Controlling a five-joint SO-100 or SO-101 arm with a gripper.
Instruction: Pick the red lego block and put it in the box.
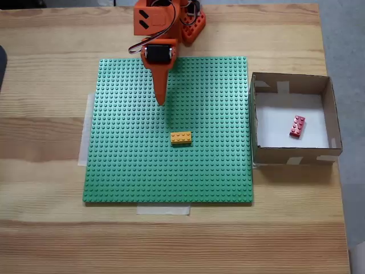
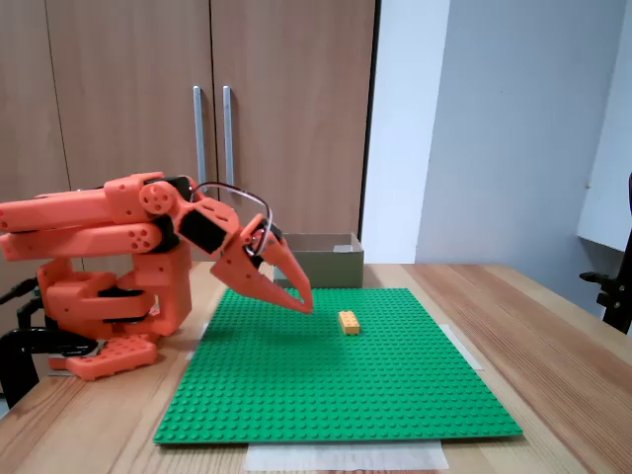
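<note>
Folded orange arm points closed, empty fingers (image 1: pixel 161 101) down over green baseplate (image 1: pixel 125 171); small red plastic brick (image 1: pixel 297 126) lies well apart inside brown cardboard box (image 1: pixel 291 154)

One orange robot arm with one gripper (image 1: pixel 161 101). One green studded baseplate (image 1: pixel 131 165). Two small bricks: one red lego block (image 1: pixel 297 126) and one yellow-orange brick (image 1: pixel 181 137) (both the same size). One cardboard box (image 1: pixel 293 154). One wooden table (image 1: pixel 45 228). Two cabinet handles (image 2: pixel 198 123).

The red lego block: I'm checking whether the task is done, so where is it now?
In a fixed view from above, the red lego block lies on the white floor inside the box, right of the green baseplate.
</note>
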